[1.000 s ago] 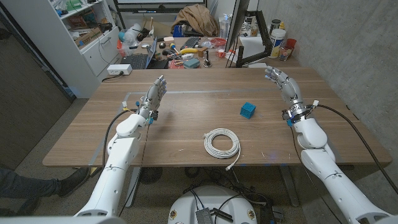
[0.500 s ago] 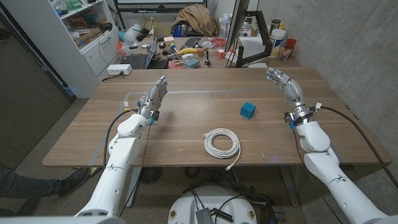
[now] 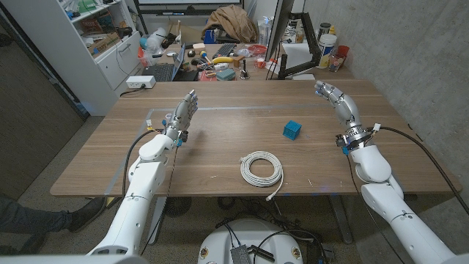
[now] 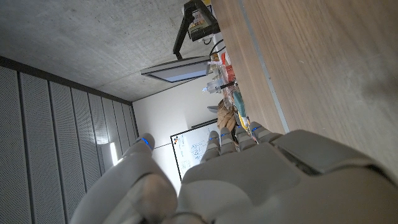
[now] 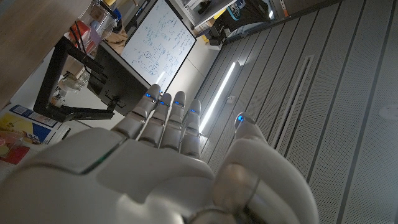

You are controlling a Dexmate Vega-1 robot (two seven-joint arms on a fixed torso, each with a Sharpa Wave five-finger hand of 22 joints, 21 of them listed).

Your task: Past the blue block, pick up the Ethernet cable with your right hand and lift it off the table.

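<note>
Nearest me, the coiled white Ethernet cable (image 3: 261, 169) lies on the wooden table (image 3: 220, 139), its loose plug end trailing toward the front edge. Just beyond and to its right I note the blue block (image 3: 292, 130), apart from the coil. My left hand (image 3: 183, 114) and right hand (image 3: 334, 97) hold nothing, fingers extended side by side, both well clear of the cable.

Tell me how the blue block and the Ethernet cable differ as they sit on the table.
The block is a small blue cube, solid and compact; the cable is white, wound in a flat round coil with one loose end trailing toward the table's near edge. The coil covers more tabletop than the block. The block lies farther from the robot and more to its right. Both rest on the wooden table, untouched by either robot hand.
</note>
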